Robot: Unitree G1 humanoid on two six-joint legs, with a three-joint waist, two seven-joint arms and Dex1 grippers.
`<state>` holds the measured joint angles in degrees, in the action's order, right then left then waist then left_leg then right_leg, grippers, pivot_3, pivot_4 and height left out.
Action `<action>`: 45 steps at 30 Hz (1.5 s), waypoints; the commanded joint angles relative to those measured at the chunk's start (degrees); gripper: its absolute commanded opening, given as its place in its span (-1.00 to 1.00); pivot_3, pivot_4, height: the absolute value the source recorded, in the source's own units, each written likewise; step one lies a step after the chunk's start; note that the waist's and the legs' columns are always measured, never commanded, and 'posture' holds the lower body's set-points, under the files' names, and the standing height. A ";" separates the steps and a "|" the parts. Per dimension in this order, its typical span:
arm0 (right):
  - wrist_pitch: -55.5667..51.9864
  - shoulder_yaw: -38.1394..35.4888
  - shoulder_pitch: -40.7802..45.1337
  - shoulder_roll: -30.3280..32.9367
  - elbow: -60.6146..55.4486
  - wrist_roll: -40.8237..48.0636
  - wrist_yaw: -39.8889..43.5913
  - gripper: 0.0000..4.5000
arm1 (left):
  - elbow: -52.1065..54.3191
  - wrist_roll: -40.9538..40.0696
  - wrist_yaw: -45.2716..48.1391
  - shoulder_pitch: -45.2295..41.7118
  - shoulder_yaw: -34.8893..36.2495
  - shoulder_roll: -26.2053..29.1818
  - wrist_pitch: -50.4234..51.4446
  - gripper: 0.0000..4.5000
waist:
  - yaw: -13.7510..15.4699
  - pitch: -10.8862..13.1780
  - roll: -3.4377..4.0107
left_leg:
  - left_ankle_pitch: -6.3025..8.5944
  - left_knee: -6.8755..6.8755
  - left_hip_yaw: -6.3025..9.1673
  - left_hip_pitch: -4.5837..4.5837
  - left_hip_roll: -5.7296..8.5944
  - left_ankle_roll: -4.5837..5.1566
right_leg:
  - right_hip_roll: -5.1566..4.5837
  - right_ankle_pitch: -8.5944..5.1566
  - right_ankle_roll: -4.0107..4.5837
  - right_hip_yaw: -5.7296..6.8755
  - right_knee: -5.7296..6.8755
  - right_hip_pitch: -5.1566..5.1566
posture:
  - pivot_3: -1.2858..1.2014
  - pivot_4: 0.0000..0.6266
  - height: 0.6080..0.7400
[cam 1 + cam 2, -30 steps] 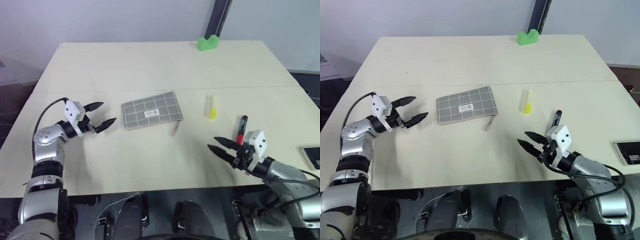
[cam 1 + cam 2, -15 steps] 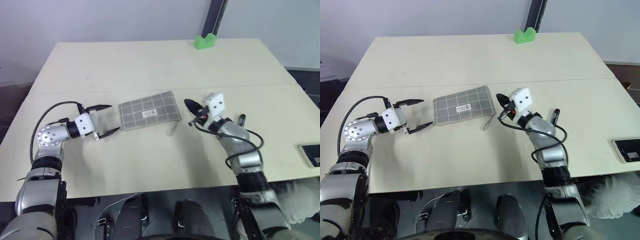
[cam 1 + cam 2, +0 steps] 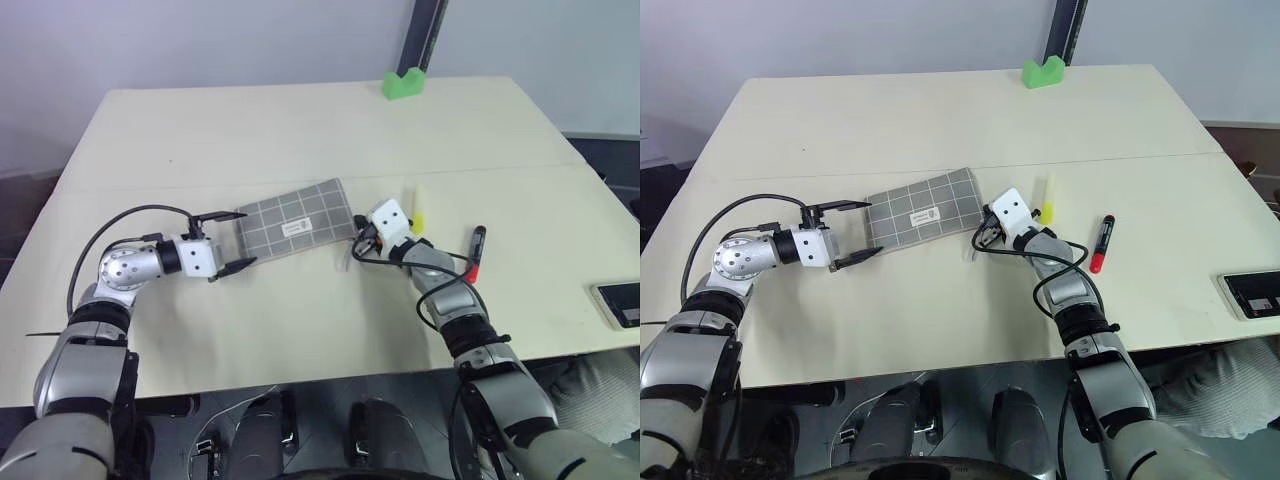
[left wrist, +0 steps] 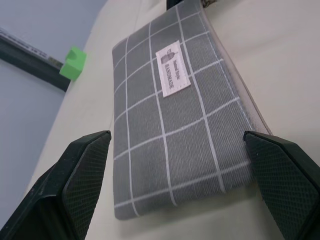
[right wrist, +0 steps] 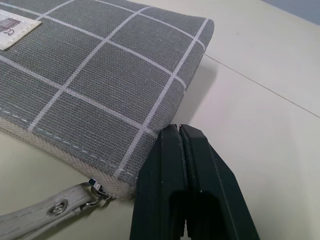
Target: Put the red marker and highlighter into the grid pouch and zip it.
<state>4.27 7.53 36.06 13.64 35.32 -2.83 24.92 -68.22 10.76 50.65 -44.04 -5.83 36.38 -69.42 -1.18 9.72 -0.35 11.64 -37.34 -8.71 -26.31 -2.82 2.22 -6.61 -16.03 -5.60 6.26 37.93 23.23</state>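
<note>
The grid pouch (image 3: 295, 222) lies flat on the table, label up. My left gripper (image 3: 245, 238) is open at its left end, with one finger (image 4: 80, 170) on each side of the short edge. My right gripper (image 3: 356, 240) is shut with nothing between its fingers (image 5: 172, 165). Its tip rests at the pouch's right corner, just beside the zipper's pull tab (image 5: 45, 212). The highlighter (image 3: 1048, 198) lies right behind my right hand. Further right lies the red marker (image 3: 1099, 243), apart from both grippers.
A green block (image 3: 403, 83) stands at the table's far edge beside a dark post. A black flat device (image 3: 620, 303) lies at the right edge. The cream table (image 3: 300, 130) runs wide behind the pouch.
My right gripper swung from beside the marker up and left to the pouch's right corner and closed. My left gripper rolled and moved right, up to the pouch's left end.
</note>
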 commanded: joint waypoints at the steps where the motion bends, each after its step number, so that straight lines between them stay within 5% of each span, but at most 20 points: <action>1: 0.86 -0.56 1.33 -0.16 0.22 -0.49 -0.94 -0.97 | -1.39 -1.69 3.18 -0.45 -0.49 0.75 0.92 1.00 | -0.03 0.00 0.00 | 0.00 0.00 -0.02 0.00 0.00 -0.01 | 0.00 0.00 0.00 0.00 0.03 0.03 | 0.03 -0.52 1.00; 8: 0.67 -4.49 0.03 0.38 -9.35 4.00 -0.36 -0.97 | 0.05 -10.46 10.37 1.38 2.54 0.93 2.80 1.00 | -0.05 0.02 0.03 | -0.07 0.01 -0.16 -0.08 -0.02 -0.10 | -0.09 0.00 0.00 0.00 0.08 0.21 | 0.03 -0.52 1.00; 14: -0.21 0.15 -1.67 -3.02 -16.32 5.95 6.23 -0.97 | 0.73 -13.30 12.66 2.75 4.18 1.62 5.13 1.00 | -0.08 0.02 0.02 | -0.02 0.04 -0.20 -0.07 -0.04 -0.02 | -0.10 0.00 0.00 0.00 0.08 0.23 | 0.03 -0.52 1.00; 23: -3.44 4.77 3.27 -5.22 -0.08 -5.89 -5.78 -0.97 | 0.43 -7.91 8.91 4.37 1.71 2.32 4.60 1.00 | 0.05 0.02 0.02 | 0.06 -0.02 -0.24 -0.07 -0.02 0.16 | -0.15 0.00 0.01 0.00 0.12 0.24 | 0.03 -0.52 1.00; 37: -5.39 4.43 -0.19 -4.96 -5.67 -4.82 -3.61 -0.97 | -1.19 -0.04 -0.35 0.24 -2.78 -4.87 6.48 1.00 | 0.51 -0.02 0.01 | 0.08 0.01 -0.22 -0.01 0.01 0.25 | -0.18 0.00 0.02 0.00 0.15 0.17 | 0.03 -0.52 1.00; 40: -6.07 4.33 -0.88 -4.89 -7.06 -4.85 -3.42 -1.00 | -2.09 -0.66 1.75 -0.71 -2.94 -6.32 8.42 0.61 | 0.48 -0.04 0.02 | 0.07 0.02 -0.23 -0.01 0.01 0.25 | -0.17 0.00 0.02 0.01 0.15 0.17 | 0.03 -0.52 1.00; 45: -7.22 4.01 -1.74 -4.59 -9.39 -4.84 -3.45 -1.00 | -2.73 0.01 0.27 -1.17 -2.89 -6.22 10.22 -0.53 | 0.38 -0.04 0.03 | 0.07 0.02 -0.21 -0.01 -0.01 0.26 | -0.17 0.00 0.02 0.00 0.16 0.18 | 0.03 -0.52 1.00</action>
<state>-2.37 11.88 34.94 8.89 27.92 -8.07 21.17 -69.66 9.48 51.06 -45.89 -7.98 30.15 -60.52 -0.80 9.68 -0.32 11.71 -37.32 -8.92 -26.31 -2.83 2.47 -6.78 -16.03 -5.58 6.26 38.08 23.41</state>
